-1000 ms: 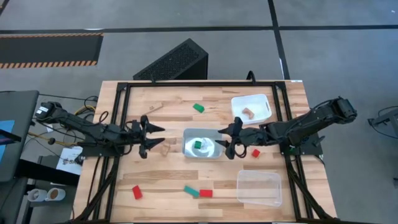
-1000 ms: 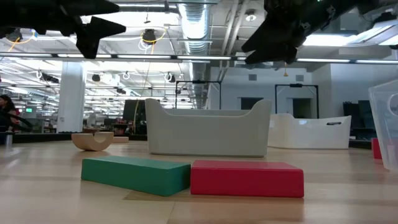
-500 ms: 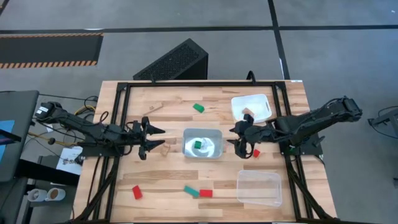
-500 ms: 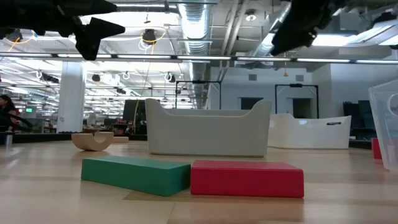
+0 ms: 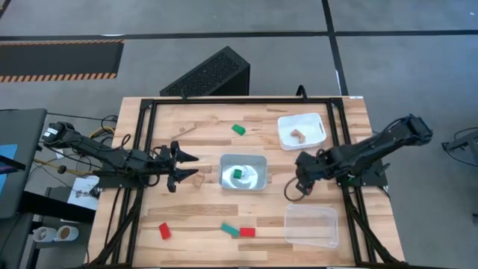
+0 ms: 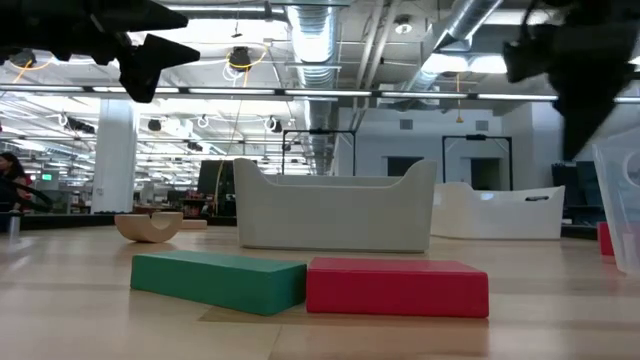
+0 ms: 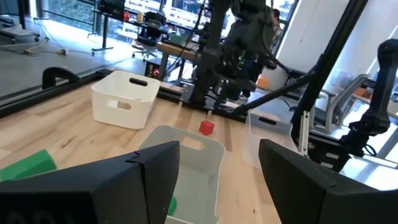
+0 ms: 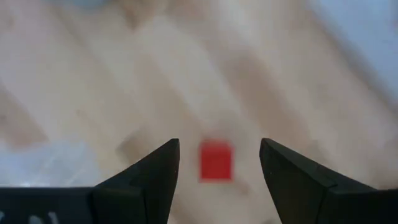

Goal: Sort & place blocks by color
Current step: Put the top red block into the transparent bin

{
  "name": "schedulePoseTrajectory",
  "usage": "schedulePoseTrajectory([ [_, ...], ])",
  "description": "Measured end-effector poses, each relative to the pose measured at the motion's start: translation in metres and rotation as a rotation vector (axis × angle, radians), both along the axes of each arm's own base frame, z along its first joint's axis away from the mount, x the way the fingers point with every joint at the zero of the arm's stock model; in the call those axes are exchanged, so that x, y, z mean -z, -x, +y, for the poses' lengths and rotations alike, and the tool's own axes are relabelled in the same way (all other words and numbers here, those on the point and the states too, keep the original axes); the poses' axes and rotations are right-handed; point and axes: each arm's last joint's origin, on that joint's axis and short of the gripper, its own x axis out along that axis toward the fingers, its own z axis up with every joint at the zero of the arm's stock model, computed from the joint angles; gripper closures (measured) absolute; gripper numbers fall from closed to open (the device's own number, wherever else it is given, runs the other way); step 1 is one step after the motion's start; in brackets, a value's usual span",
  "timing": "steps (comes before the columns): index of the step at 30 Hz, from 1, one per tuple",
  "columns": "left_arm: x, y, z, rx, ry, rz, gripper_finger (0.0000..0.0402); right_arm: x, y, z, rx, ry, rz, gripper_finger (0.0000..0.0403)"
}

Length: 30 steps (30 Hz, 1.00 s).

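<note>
My right gripper (image 8: 216,186) is open and points down over a small red block (image 8: 216,160), one finger on each side, above it and not touching. The right wrist view shows this block (image 7: 207,127) lying flat on the table under the gripper. My left gripper (image 5: 183,168) waits open, left of the silvery tray (image 5: 258,181), which holds a green block (image 5: 237,173). A wood block (image 5: 299,135) lies in the white tray (image 5: 320,124). On the table lie a green block (image 5: 238,129), wood blocks (image 5: 198,178), a red block (image 5: 164,231), and a green (image 5: 229,229) and red (image 5: 247,232) pair.
A clear tray (image 5: 310,237) sits near the table's near right corner, close to my right gripper. A black frame (image 5: 146,142) runs along the table's left, far and right sides. Bare wood lies between the silvery tray and the near blocks.
My right gripper has moved from the silvery tray's right end toward the table's right and near edges, and has tipped from a slant to pointing down over the small red block. It stays open. The blocks have not moved.
</note>
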Motion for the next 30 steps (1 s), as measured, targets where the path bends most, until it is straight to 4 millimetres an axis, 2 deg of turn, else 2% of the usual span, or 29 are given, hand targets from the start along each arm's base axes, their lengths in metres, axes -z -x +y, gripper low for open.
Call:
schedulePoseTrajectory([
  [5,0.001,0.0,0.0,0.001,-0.002,0.006,0.0194,0.016,0.019,0.009,-0.03,-0.031,0.034,0.0158],
  [12,0.001,0.0,0.0,0.003,-0.007,0.006,0.0194,0.012,0.034,0.012,-0.06,-0.044,-0.114,0.0158],
  [17,0.001,0.0,0.0,0.003,-0.029,0.007,0.0194,0.025,0.04,0.018,-0.107,-0.075,-0.16,0.0158],
  [24,0.0,0.0,0.0,0.002,-0.038,0.007,0.0194,0.05,0.05,0.014,-0.082,-0.048,-0.037,0.0158],
  [30,0.001,0.0,0.0,0.005,-0.038,0.007,0.0194,0.062,0.05,0.008,-0.042,-0.054,-0.041,0.0158],
])
